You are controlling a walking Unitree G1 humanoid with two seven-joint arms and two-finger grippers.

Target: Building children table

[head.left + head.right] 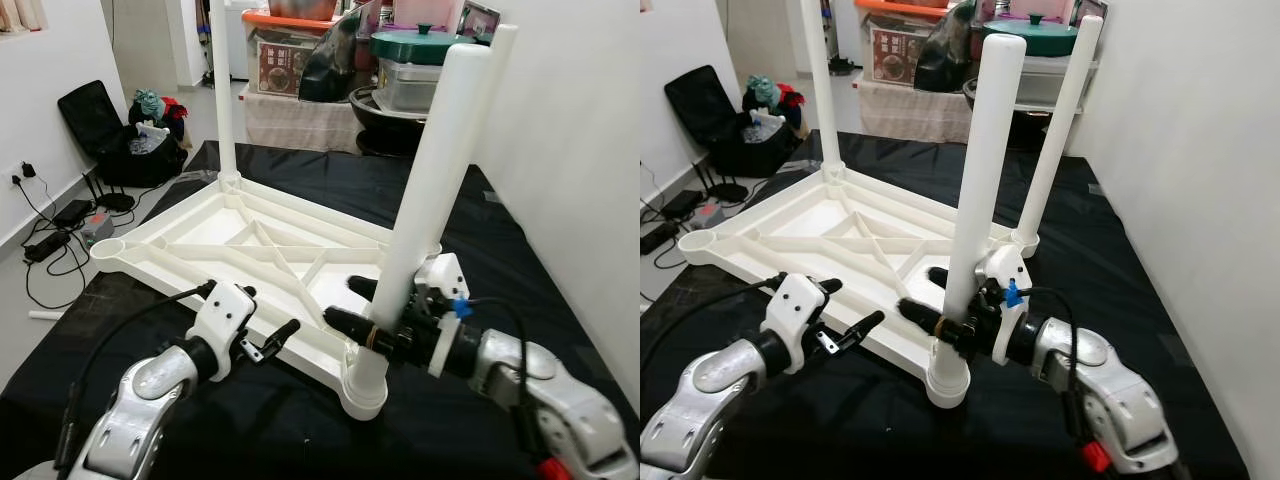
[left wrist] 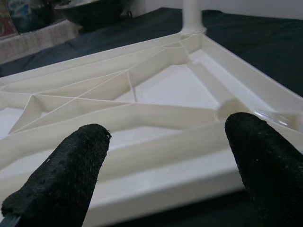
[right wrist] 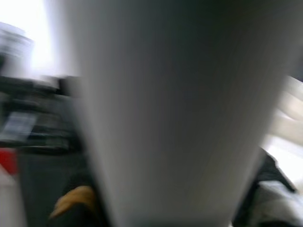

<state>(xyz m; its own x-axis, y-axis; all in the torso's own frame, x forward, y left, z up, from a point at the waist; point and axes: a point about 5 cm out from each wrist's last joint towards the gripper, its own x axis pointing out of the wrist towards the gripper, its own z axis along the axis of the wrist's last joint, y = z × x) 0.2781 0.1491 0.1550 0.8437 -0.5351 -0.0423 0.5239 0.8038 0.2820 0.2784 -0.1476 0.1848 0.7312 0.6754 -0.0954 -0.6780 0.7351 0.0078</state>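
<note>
A white plastic children's table top [image 1: 200, 235] lies upside down on a black cloth, ribs facing up. Three white legs stand in its corner sockets: far left [image 1: 222, 90], far right [image 1: 492, 70] and near right [image 1: 430, 180]. The near left socket [image 1: 108, 248] holds nothing. My right gripper [image 1: 365, 312] is shut on the near right leg low down, just above its collar [image 1: 365, 385]; that leg [image 3: 180, 113] is a blur in the right wrist view. My left gripper [image 2: 165, 161] is open at the top's near edge [image 2: 156, 179], touching nothing.
The black cloth [image 1: 500, 260] covers the work surface, with a white wall close on the right. Boxes, a bowl and a green-lidded pot [image 1: 420, 45] are stacked behind. On the floor at left lie a black bag [image 1: 95, 120] and cables with a power strip [image 1: 60, 235].
</note>
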